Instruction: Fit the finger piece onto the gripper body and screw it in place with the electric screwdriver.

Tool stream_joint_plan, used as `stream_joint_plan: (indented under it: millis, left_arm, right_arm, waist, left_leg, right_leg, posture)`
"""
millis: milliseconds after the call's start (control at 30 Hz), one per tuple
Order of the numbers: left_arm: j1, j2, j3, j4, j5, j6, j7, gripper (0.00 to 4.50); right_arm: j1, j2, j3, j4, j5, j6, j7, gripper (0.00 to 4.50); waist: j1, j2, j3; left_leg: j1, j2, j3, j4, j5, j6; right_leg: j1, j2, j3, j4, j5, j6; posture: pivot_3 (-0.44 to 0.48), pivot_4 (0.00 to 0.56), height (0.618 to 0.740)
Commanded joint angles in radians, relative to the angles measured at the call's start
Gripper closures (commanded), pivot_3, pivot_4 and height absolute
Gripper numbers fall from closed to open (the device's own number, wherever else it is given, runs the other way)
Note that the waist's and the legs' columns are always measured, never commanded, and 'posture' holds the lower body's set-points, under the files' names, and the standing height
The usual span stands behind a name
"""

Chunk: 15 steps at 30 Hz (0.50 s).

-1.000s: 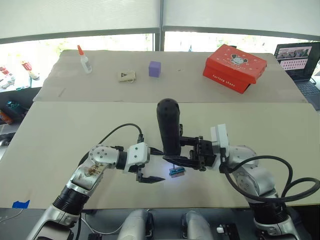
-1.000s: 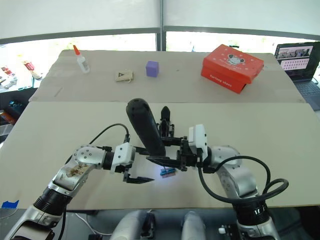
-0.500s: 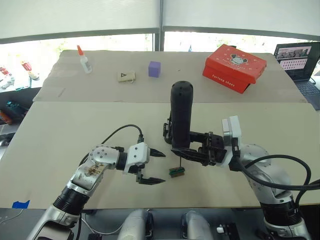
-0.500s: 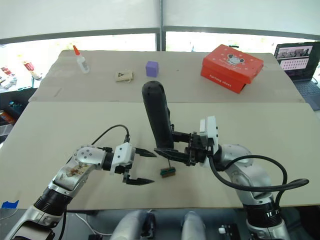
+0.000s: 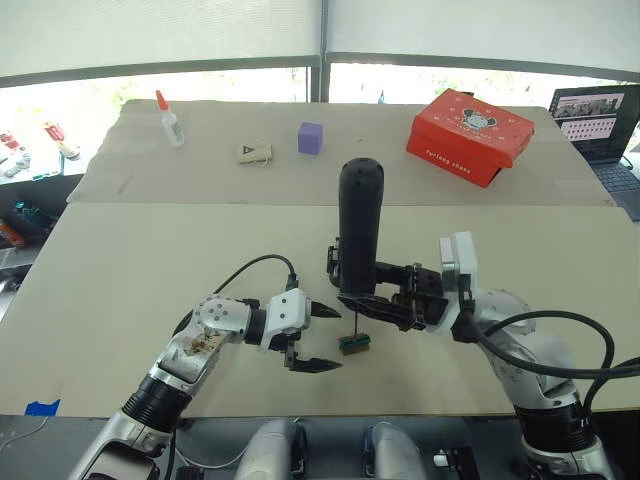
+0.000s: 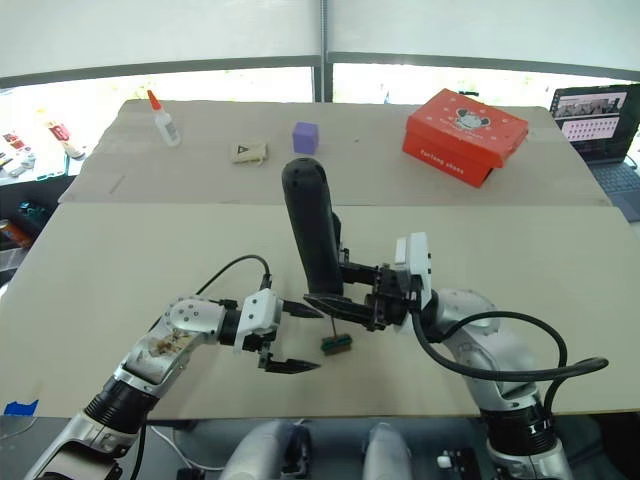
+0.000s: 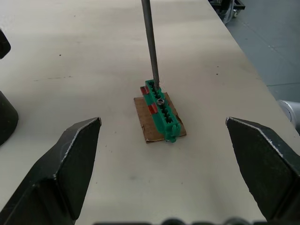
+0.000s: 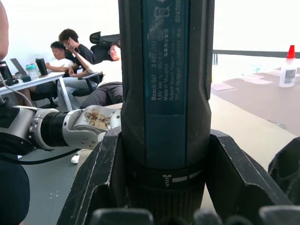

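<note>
While the electric screwdriver [image 5: 360,235] is held upright, squeezed tight by the right gripper [image 5: 385,303], its thin bit points straight down onto the small green block [image 7: 161,111]. Just beside the block, the left gripper [image 5: 318,338] is spread wide open, holding nothing.

One electric screwdriver [image 5: 359,235], one green block [image 7: 161,111], one red box [image 5: 469,135] (plus one purple cube [image 5: 309,138], one glue bottle [image 5: 169,119])

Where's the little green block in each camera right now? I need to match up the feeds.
Left eye: green block on the near table, between both grippers.
Right eye: same spot, under the screwdriver bit.
Left wrist: centre, on a brown card.
Right wrist: not identifiable.
Shared landmark: the electric screwdriver, its bit touching the block's end.
</note>
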Motion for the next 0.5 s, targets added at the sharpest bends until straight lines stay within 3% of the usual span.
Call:
stream_joint_plan:
  millis: [33, 500]
  left_arm:
    - [-0.006, 0.004, 0.003, -0.016, -0.002, -0.006, -0.003, 0.00]
    - [-0.012, 0.012, 0.012, -0.017, -0.008, -0.001, -0.005, 0.00]
  right_arm:
    - [0.004, 0.010, -0.008, -0.049, 0.012, -0.028, 0.000, 2.58]
    - [0.000, 0.016, -0.006, -0.037, -0.008, -0.046, 0.008, 2.58]
  waist:
    - [0.000, 0.000, 0.000]
    - [0.000, 0.000, 0.000]
  left_leg:
    - [0.000, 0.000, 0.000, 0.000, 0.000, 0.000]
    - [0.000, 0.000, 0.000, 0.000, 0.000, 0.000]
  right_leg:
    - [0.000, 0.000, 0.000, 0.000, 0.000, 0.000]
    - [0.000, 0.000, 0.000, 0.000, 0.000, 0.000]
  posture:
    - [0.000, 0.150, 0.740]
    - [0.000, 0.150, 0.740]
